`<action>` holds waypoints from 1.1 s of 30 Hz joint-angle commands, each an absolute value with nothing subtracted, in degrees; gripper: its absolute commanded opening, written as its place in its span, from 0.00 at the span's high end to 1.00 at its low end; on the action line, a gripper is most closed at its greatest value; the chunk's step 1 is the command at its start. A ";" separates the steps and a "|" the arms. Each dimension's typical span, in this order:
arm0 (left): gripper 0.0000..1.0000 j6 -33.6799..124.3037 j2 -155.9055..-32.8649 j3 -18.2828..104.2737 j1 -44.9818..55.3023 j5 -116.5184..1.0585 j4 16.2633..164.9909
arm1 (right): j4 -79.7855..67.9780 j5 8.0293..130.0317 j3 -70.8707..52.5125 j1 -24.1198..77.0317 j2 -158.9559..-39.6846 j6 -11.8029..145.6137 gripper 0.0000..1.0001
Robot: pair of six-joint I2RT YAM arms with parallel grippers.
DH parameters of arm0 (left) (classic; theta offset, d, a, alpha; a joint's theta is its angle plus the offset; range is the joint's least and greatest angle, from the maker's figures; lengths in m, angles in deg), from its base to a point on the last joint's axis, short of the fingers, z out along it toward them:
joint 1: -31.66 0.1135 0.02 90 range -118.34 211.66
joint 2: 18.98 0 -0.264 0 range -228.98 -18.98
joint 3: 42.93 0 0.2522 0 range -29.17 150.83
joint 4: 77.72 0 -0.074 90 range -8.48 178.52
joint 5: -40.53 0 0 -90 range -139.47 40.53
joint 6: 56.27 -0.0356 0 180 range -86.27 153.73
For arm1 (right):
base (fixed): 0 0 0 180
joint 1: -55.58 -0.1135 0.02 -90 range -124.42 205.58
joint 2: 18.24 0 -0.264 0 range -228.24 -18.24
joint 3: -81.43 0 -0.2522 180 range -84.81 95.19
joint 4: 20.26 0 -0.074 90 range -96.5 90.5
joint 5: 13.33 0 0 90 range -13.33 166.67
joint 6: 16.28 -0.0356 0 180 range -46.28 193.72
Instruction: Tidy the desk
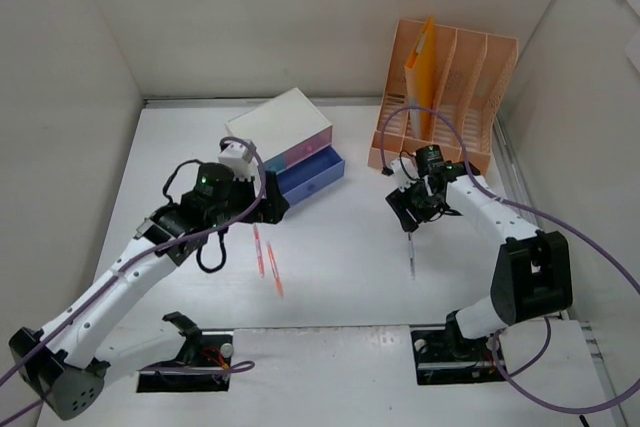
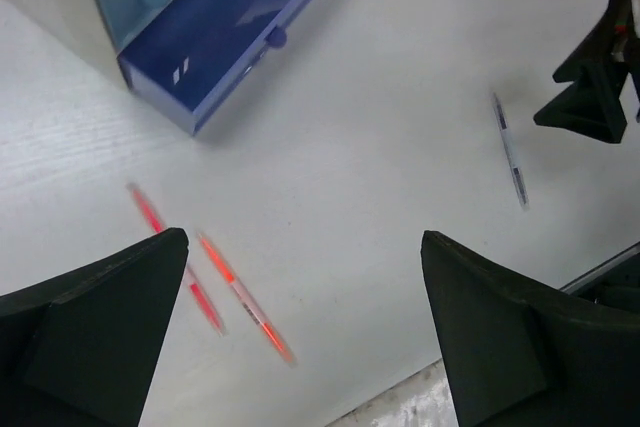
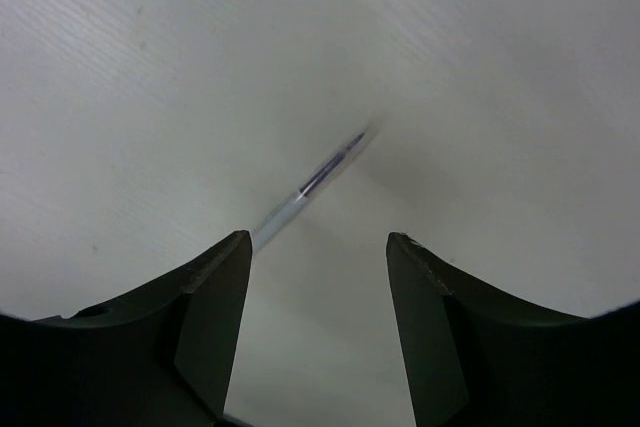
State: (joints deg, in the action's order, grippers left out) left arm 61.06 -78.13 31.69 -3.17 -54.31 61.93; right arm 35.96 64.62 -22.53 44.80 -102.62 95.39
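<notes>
White matte flat desk (image 1: pixel 340 247): L gripper (image 2: pixel 302 242) jaws wide apart, empty; R gripper (image 3: pixel 318 239) jaws apart, thin clear pen (image 3: pixel 312 180) just beyond.

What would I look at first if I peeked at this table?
Probably the peach file rack standing at the far right of the desk, with an orange folder tucked in it. Next comes the blue drawer, open on the small white box at the far middle. The two orange pens lie on the bare white top just in front of it.
</notes>
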 commanded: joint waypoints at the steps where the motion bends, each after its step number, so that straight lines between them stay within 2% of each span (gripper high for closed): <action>1: 0.00 70.55 -72.60 29.90 -3.14 -49.74 62.34 | 42.36 65.59 -20.83 45.47 -103.05 99.91 0.47; 5: 0.00 76.17 -68.29 24.80 -3.14 -45.08 61.98 | 43.16 66.12 -20.56 45.21 -107.79 101.14 0.51; 16: 0.00 81.72 -62.57 19.69 -3.14 -44.72 63.21 | 38.34 69.46 -22.15 41.70 -116.93 97.72 0.52; 21: 0.00 83.03 -61.08 19.17 -3.14 -43.67 62.07 | 34.47 76.49 -23.20 39.85 -120.10 94.29 0.54; 24: 0.00 84.18 -59.76 17.59 -3.14 -43.32 62.42 | 32.80 81.32 -23.81 39.59 -122.12 93.15 0.62; 27: 0.00 86.55 -58.36 15.48 -3.14 -42.97 62.77 | 31.12 82.38 -24.87 39.50 -122.83 93.49 0.74; 28: 0.00 88.47 -57.75 14.95 -3.14 -42.53 62.51 | 30.68 82.21 -25.13 39.32 -122.83 93.67 0.81; 30: 0.00 90.67 -56.86 13.02 -3.14 -41.83 62.60 | 30.50 80.72 -25.49 39.50 -122.31 94.37 0.88; 33: 0.00 97.27 -54.15 10.12 -2.62 -38.41 60.32 | 30.77 77.12 -25.22 39.76 -120.29 96.03 0.94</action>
